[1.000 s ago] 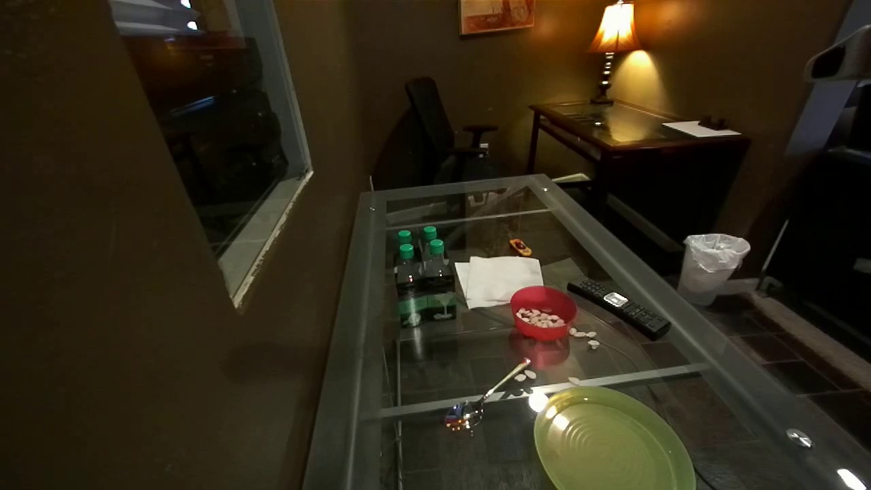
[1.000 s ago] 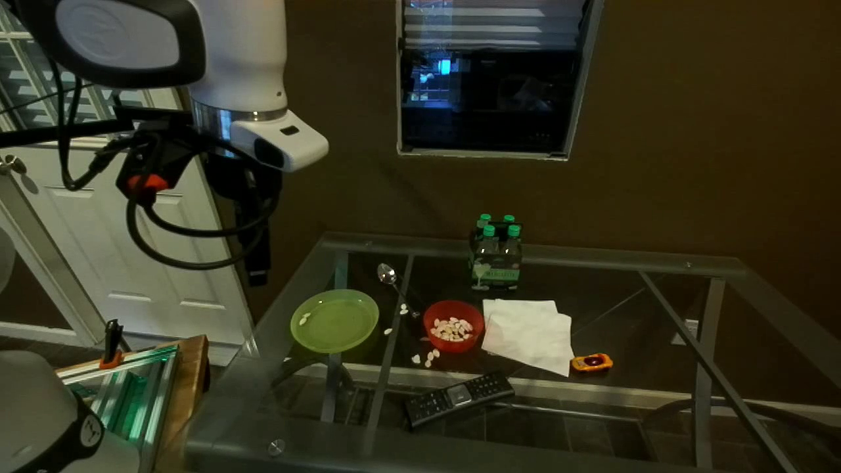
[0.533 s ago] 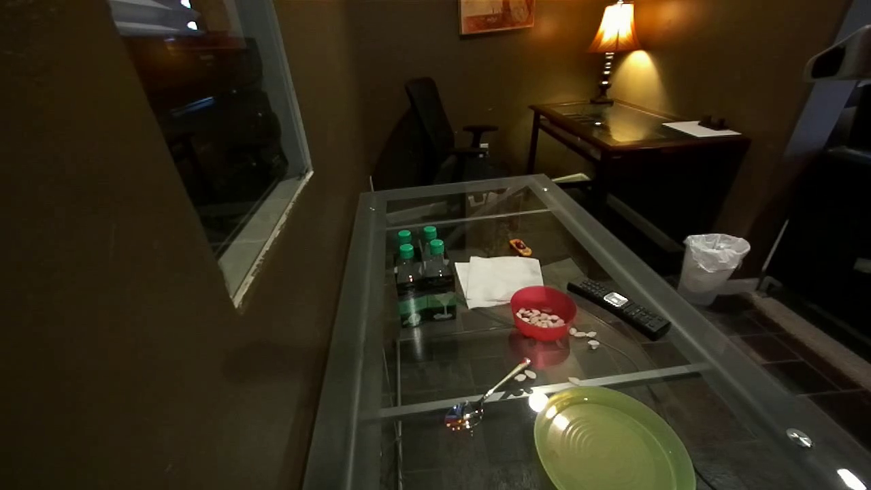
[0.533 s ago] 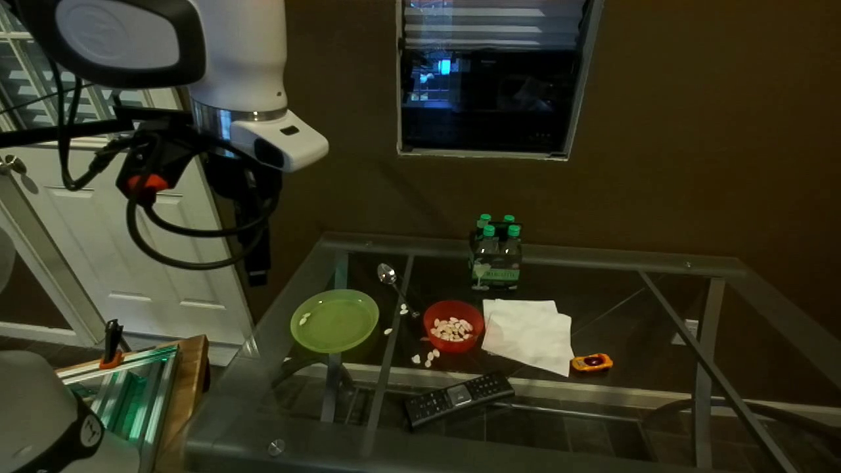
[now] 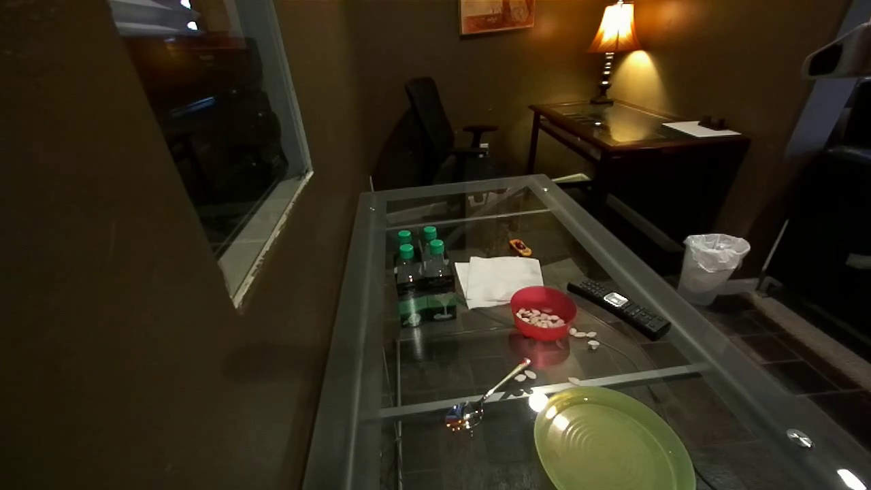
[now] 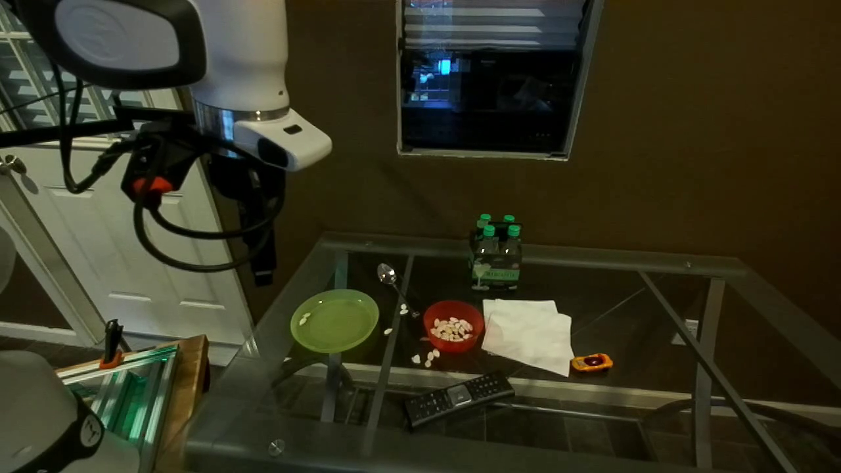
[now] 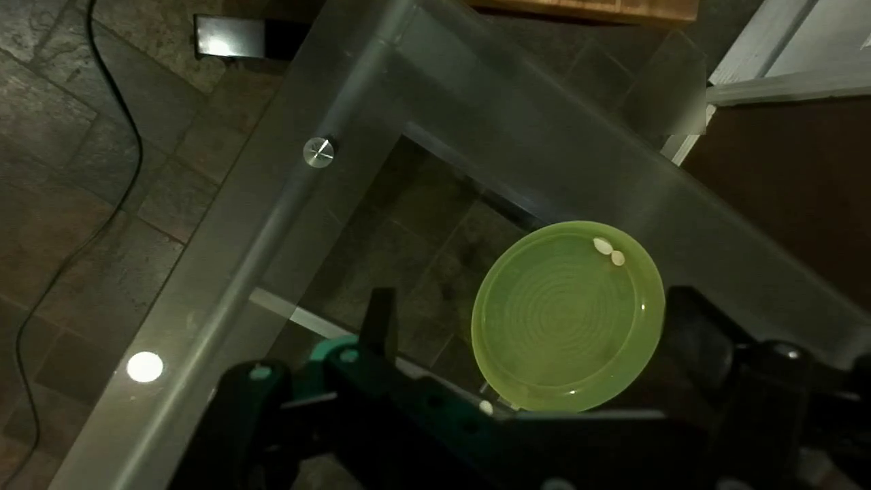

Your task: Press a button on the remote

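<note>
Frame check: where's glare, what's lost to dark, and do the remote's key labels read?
In an exterior view, lit lamp but dim room, glare spot on the glass table beside the green plate; wrist view: round bright reflection on the glass table's border, gripper fingers nearly black; both exterior views: remote shows keys, labels too small to read.

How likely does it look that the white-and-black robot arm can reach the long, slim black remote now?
Probably yes: nothing covers the remote, and the open black gripper hangs high, with nothing tall seen between them. It would need to travel sideways and down.
</note>
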{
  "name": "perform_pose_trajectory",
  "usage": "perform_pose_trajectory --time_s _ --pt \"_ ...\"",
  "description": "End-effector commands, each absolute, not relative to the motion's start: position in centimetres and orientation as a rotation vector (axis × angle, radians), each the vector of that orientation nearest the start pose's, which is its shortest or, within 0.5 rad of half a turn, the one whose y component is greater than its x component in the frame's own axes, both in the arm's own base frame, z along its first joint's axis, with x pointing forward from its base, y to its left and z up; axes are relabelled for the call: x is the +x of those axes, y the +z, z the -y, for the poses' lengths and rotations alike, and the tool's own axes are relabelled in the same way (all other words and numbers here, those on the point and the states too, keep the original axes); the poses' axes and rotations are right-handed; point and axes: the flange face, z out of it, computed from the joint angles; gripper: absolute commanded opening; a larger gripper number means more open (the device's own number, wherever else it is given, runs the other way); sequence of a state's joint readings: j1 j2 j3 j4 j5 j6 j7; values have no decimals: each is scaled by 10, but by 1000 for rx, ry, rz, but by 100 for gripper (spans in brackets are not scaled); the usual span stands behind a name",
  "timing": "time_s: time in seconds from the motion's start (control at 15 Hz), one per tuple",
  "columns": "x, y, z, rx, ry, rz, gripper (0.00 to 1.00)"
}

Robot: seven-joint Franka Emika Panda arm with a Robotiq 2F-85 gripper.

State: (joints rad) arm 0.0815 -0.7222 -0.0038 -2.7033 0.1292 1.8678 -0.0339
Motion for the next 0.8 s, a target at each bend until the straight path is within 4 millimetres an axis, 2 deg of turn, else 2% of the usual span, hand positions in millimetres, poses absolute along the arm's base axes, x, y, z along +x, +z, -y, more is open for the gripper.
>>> perform_pose_trajectory --time_s 0.0,0.07,0.13,0.2,0.53,0.73 --pt "322 425 -17 -2980 144 104 100" --pt "326 421 -10 -2962 150 90 100" --pt "329 417 -4 -2946 158 82 93" --pt "334 413 5 -2944 139 53 74" --pt "359 387 47 -2899 83 -23 38" --pt "374 367 63 -2884 42 -24 18"
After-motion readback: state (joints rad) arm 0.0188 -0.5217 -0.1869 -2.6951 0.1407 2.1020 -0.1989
